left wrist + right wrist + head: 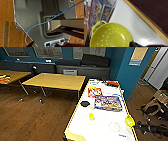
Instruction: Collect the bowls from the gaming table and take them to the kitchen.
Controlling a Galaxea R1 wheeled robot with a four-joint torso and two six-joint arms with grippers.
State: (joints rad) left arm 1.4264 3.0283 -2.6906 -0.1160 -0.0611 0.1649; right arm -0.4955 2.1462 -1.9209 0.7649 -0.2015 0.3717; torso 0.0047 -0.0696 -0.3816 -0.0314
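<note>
Where the robot stood: at the near end of the gaming tabletop (75,122), its white top stretching away ahead, which put the near dishes in reach.
Left tool: whether it was apart or together could not be told; its wrist camera faced the robot's own grey body (31,16) and a loose blue cable (37,25) above the wooden floor (7,31), so that arm seemed parked low and out of the work.
Wooden tables (55,80): well apart from the white top, with nothing of the task on them.
Black bowl (85,103): upright near the left edge, about halfway along and not yet collected.
Small yellow thing (91,116): nearer the robot, too blurred to name.
Game boxes (108,103): flat across the middle, beside the black bowl and beyond the near dishes.
Clear bowl (114,126): a faint pale ring lying close to the near end.
Colander (129,121): yellow-green, holed, mouth up at the right edge just beside the clear bowl, perhaps meant to carry the bowls.
Right tool (137,126): at the colander's rim, though whether it was clamped on it could not be told.
</note>
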